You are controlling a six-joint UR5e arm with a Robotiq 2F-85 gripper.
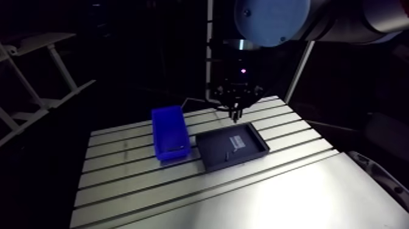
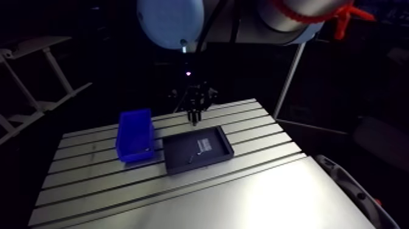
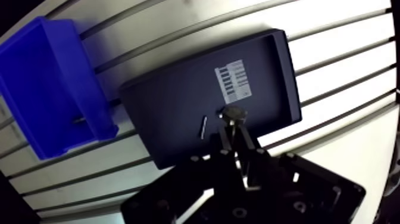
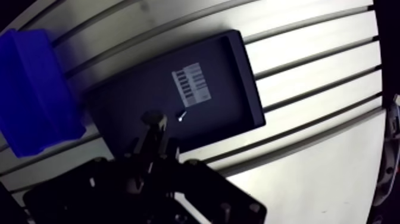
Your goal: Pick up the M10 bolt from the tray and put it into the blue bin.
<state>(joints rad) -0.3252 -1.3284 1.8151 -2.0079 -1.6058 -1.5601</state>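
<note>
**Step in hand: lifting the bolt and carrying it to the bin (judged)**
- Bolt (image 3: 203,126): a grey piece with a wide head. It is held in the fingertips above the tray (image 3: 172,113). In the wrist view its head is showing at the fingertips.
- Gripper (image 3: 232,113): it is hovering above the tray with its fingers drawn together, and the bolt's head is showing at their tips.
- To do this well:
  - The fingers are needing to stay closed on the bolt until it is over the bin.
  - The wrist is needing to carry the bolt over to the blue bin.

  - The fingers are then opening over the bin.
- Risks: a round shank is likely to roll off line if one fingertip is touching it first. Fingertips driven too low are likely to scrape or push the bin.

**Surroundings, left to right**
- Blue bin (image 1: 167,131): it is standing open-topped just beside the tray. Whether the two are touching cannot be told. Its walls are rising higher than the tray's, so the carry is calling for a clear lift over the rim.
- Tray walls: these are low and are standing well apart from the bolt, so they are not crowding the carry.
- Label (image 3: 233,81): a pale printed sticker lying flat on the tray floor. It is not in the way.
- Table (image 1: 292,189): the slotted surface is carrying both the bin and the tray.
</note>
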